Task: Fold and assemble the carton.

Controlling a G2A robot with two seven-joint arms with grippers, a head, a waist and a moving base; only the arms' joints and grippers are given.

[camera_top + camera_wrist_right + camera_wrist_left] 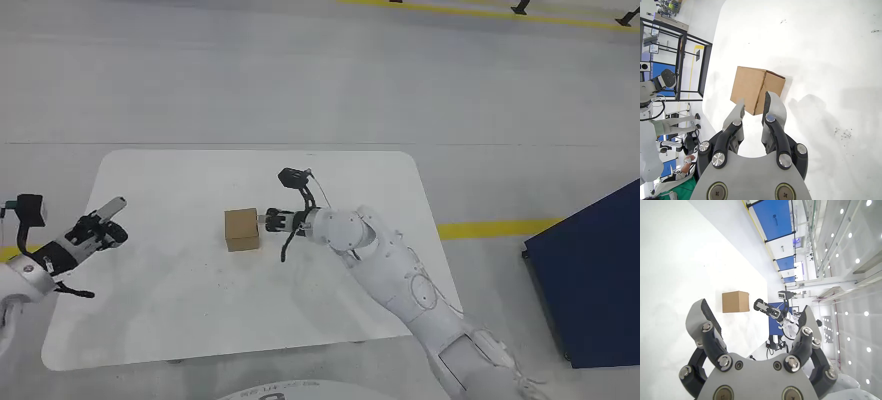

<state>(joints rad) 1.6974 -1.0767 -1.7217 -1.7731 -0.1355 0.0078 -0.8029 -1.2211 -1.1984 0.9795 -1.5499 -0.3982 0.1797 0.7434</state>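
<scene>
Brown carton [241,229] sat closed at the centre of the table [180,310]. Right gripper [272,218] hung just right of it, fingers narrowly apart, holding nothing. Left gripper [110,222], at frame left, gaped wide.

The brown carton [241,229], folded into a closed box, sits near the white table [150,200]'s middle.

Glossy white rounded shell arms [400,265] with round joint caps. The left gripper [755,308] and right gripper [755,100] match: grey metal palm plate [751,176], black curved linkages [779,132], silver screws [718,157], grey fingers [779,108], black ribbed pads [710,315]. A black camera box [295,178] sits at the right wrist's 11 o'clock.
</scene>
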